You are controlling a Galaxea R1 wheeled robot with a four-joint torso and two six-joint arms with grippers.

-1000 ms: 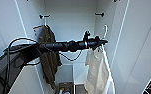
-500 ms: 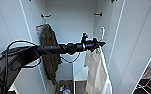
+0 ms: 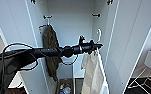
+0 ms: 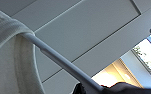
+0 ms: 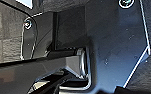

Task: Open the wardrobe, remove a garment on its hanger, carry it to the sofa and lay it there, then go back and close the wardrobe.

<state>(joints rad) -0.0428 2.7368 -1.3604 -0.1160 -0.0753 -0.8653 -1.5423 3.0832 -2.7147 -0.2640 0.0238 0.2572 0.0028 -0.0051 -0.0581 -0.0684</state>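
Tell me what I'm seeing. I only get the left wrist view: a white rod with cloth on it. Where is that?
Observer: Inside the open wardrobe. The left gripper holds the hanger of a white shirt.
Operator: Does anything else hang there?
Observer: Yes, a dark olive-brown jacket, apart from the shirt.
Operator: What's underneath?
Observer: Small items at the wardrobe's bottom, too blurred to name.
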